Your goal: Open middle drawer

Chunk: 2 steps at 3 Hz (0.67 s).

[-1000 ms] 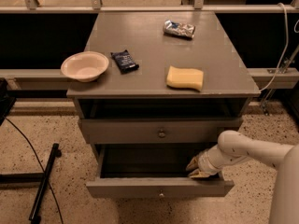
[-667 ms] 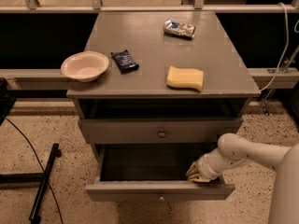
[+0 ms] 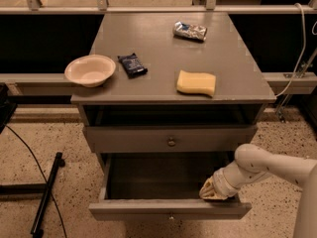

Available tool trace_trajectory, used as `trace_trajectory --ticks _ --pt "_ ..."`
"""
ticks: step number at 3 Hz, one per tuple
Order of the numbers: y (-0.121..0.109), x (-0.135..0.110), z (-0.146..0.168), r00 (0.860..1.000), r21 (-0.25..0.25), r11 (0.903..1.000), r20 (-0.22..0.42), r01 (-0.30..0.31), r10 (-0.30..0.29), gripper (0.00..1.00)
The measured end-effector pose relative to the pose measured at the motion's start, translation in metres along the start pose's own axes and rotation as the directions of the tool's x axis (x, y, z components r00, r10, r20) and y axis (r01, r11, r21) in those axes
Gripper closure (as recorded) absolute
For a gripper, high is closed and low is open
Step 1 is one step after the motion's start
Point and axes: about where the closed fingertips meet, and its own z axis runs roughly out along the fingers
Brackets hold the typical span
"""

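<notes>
The middle drawer [image 3: 148, 209] is a grey wooden tray with a flat plain front and a small round knob [image 3: 171, 216] at the bottom edge of the view. It stands pulled well out of the cabinet, its dark inside showing empty. My gripper [image 3: 213, 190] reaches in from the right, down into the drawer's front right corner, against the inner side of the front wall. The white arm [image 3: 277, 165] runs off to the right edge. The taller-fronted drawer [image 3: 129, 140] above, with its own knob, is partly open. The lowest drawer is out of view.
On the cabinet top lie a beige bowl [image 3: 90, 70], a dark packet [image 3: 132, 64], a yellow sponge [image 3: 196, 83] and a silver bag [image 3: 190, 30]. A black stand leg and cable [image 3: 47, 195] lie on the speckled floor at left. A railing runs behind.
The middle drawer has slid further out toward the camera, and my gripper has moved with it, staying at the front right corner.
</notes>
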Motion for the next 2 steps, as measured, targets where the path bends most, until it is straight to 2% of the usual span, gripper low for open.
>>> trace_trajectory --ticks 1,2 --pt "0.030 -0.002 0.000 0.999 -0.077 0.9967 0.025 -0.026 0.028 1.00" --pt "0.047 -0.004 0.002 0.998 -0.122 0.9916 0.047 -0.043 0.049 1.00"
